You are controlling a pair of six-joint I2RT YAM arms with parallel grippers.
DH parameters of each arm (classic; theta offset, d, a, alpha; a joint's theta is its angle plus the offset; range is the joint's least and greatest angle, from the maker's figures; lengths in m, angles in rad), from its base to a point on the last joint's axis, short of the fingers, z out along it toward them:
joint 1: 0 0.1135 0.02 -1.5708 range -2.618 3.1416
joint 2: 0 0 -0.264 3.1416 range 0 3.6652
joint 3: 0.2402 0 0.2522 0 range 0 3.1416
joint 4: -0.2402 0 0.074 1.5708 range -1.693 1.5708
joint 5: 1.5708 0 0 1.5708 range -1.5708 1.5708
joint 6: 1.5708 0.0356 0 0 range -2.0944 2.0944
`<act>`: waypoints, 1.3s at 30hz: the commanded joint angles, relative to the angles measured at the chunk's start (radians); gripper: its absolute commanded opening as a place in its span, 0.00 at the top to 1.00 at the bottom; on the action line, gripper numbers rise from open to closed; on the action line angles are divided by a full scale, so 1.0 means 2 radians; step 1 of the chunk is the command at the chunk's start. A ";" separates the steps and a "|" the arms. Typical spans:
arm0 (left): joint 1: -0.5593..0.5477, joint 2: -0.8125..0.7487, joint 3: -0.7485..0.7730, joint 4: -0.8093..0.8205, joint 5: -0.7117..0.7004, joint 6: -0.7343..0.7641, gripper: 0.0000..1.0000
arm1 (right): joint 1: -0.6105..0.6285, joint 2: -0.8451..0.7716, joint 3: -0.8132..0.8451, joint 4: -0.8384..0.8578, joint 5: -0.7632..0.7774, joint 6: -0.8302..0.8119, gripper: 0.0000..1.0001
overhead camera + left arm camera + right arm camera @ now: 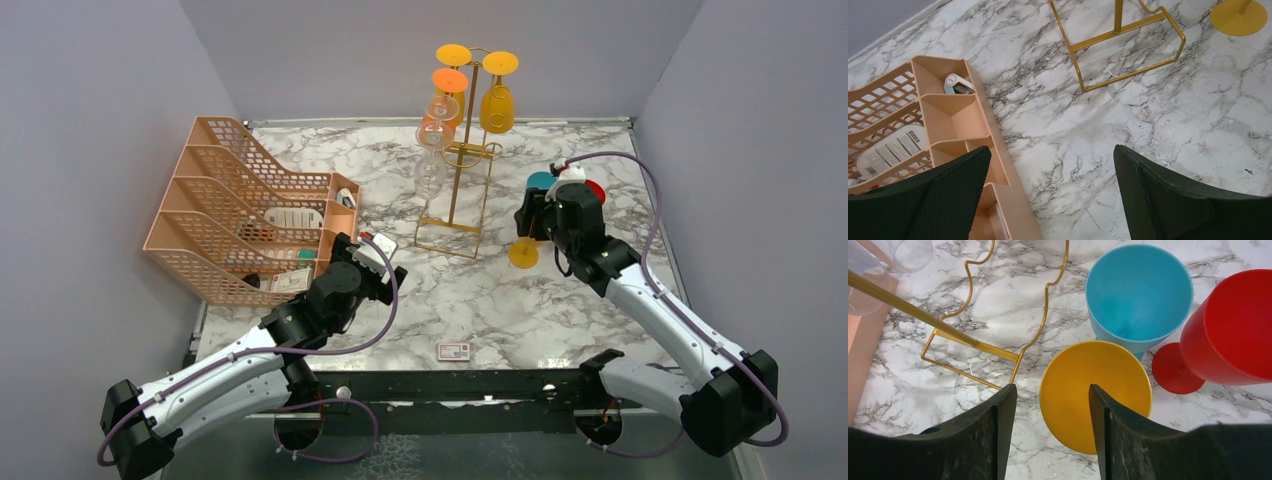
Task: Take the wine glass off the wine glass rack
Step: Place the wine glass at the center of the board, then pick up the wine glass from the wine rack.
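Observation:
The gold wire wine glass rack (462,150) stands mid-table, with two yellow glasses (497,103), an orange one and two clear ones hanging on it. Its base frame (1118,15) and a post (913,308) show in the wrist views. A separate yellow wine glass (523,252) stands on the marble just right of the rack. My right gripper (527,215) hovers over it, open. Its yellow disc (1073,390) lies behind my parted fingers (1052,387), a gap beside the left finger. My left gripper (385,262) is open over bare marble (1050,150).
A peach mesh tray organiser (240,200) with small items sits at the left, its edge (998,150) by my left fingers. A blue glass (1138,290) and a red glass (1233,325) stand close behind the yellow one. A small card (453,350) lies near the front edge.

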 commanded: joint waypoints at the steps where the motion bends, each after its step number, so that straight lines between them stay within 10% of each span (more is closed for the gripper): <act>1: 0.000 0.000 0.010 -0.003 -0.009 0.006 0.01 | 0.001 -0.018 0.020 -0.013 -0.003 0.010 0.42; 22: 0.017 0.018 0.034 -0.027 -0.033 -0.045 0.01 | 0.002 -0.102 -0.019 0.063 -0.106 0.018 0.35; 39: 0.236 0.016 0.051 -0.025 0.045 -0.136 0.01 | 0.002 -0.158 -0.033 0.131 -0.065 0.011 0.00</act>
